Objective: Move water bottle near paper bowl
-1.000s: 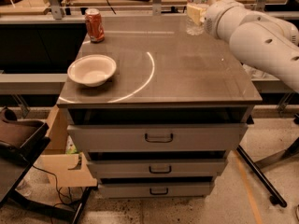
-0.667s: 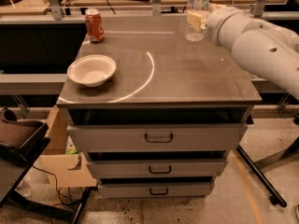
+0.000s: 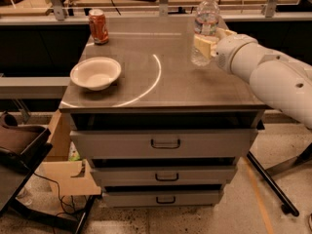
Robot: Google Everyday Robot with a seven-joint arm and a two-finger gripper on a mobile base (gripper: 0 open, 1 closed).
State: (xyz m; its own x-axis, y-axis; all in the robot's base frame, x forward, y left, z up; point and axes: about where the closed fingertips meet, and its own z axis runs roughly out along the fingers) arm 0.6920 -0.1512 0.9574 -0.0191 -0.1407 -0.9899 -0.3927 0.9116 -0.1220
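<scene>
The water bottle (image 3: 205, 21) is clear with a white cap and stands upright over the right rear part of the metal cabinet top (image 3: 175, 89). My gripper (image 3: 206, 46) comes in from the right on the white arm and is shut on the bottle's lower half, its cream fingers (image 3: 202, 45) against the bottle. I cannot tell whether the bottle's base touches the top. The white paper bowl (image 3: 96, 72) sits on the left side of the top, well to the left of the bottle and gripper.
An orange-red soda can (image 3: 98, 26) stands at the rear left corner, behind the bowl. The cabinet has three drawers (image 3: 165, 144) below. A rail and shelf run behind the cabinet. A cardboard box (image 3: 63, 169) sits on the floor at the left.
The gripper and the bottle have moved together from the rear edge toward the front, a little further onto the top. The bowl and can have not moved.
</scene>
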